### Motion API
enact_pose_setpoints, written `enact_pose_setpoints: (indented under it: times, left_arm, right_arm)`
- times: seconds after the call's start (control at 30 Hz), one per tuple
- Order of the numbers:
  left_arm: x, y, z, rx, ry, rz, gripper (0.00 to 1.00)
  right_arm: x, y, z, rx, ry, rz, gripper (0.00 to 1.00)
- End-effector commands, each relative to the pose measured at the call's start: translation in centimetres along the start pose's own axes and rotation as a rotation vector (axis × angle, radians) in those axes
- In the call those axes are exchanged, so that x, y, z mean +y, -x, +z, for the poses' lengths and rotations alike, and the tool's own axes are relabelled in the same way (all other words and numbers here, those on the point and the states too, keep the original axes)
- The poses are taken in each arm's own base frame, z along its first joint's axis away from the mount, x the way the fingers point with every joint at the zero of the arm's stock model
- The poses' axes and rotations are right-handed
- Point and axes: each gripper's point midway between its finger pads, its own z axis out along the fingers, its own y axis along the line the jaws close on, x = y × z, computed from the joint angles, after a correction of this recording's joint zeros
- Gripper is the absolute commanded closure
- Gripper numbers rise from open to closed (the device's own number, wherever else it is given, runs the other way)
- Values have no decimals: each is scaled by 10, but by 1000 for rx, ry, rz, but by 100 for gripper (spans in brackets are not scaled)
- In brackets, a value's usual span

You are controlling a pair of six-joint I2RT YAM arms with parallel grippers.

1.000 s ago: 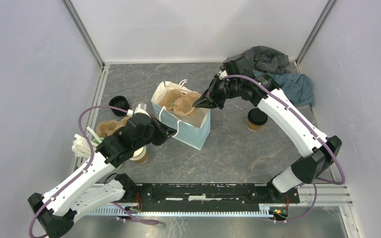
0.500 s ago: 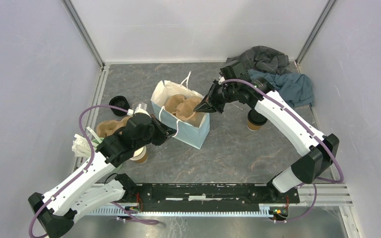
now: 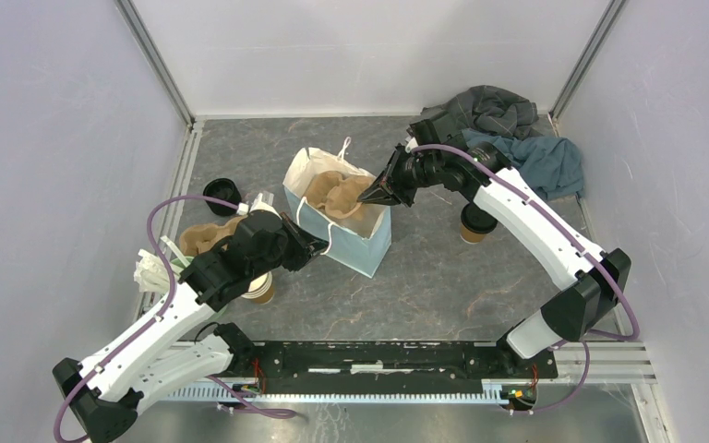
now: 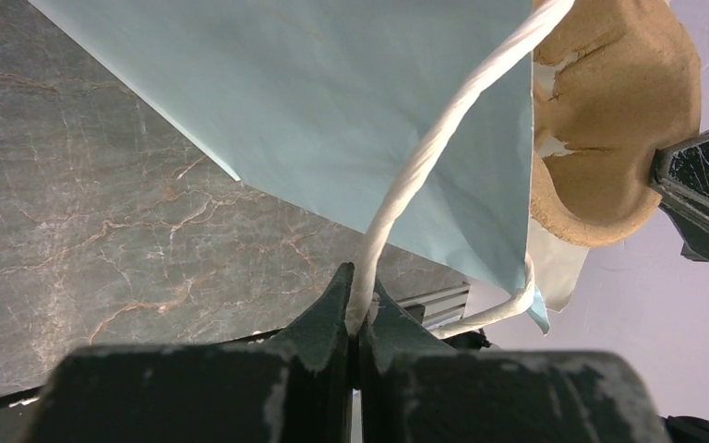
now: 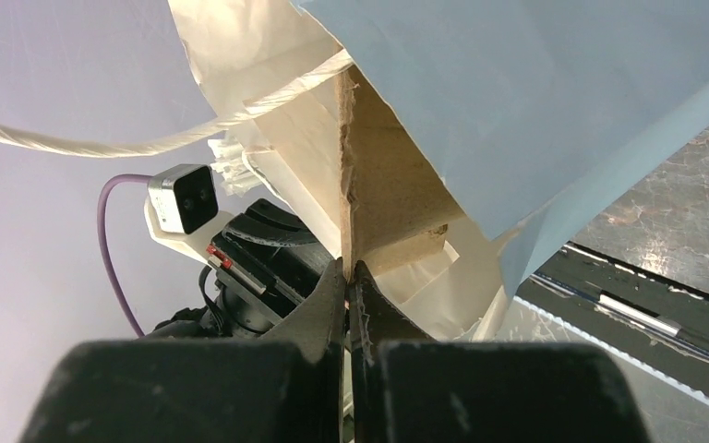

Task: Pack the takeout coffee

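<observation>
Right tool [image 5: 346, 269], clamped on cup carrier [image 5: 390, 198], has lowered it into bag [image 3: 360, 245]; left tool [image 4: 358, 314] pinches handle [image 4: 427, 152]; coffee [image 3: 477, 218] still unpacked right of bag.

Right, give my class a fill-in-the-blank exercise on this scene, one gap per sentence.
1. The left hand grips the pale blue paper bag by its white rope ____.
2. The right hand pinches the brown moulded-pulp cup carrier, which sits ____ the bag.
3. The small brown paper cup with a black lid stands on the grey marbled table, ____ the bag.
Missing words: handle; inside; outside.
</observation>
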Motion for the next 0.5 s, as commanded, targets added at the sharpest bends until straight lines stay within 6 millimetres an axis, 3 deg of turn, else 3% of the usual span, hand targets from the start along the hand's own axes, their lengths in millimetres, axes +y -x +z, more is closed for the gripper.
enact_pose_setpoints:
  times: [0.0,0.27,0.3,0.4,0.47]
  left_arm:
    - [-6,3,1,-13,-25,43,98]
    - [-6,2,0,-13,-28,41,98]
    - [-6,3,0,-14,-29,41,98]
    - [-8,4,-1,-18,-33,44,98]
    - [-8,5,-2,-22,-28,46,98]
  right_arm:
    - [19,7,-4,-44,62,-40,99]
    - [17,10,0,-51,60,-38,95]
    - [16,9,1,-47,56,-40,88]
    - [-6,-2,-12,-3,-46,-70,39]
    - [-6,-6,-31,-12,-55,-110,23]
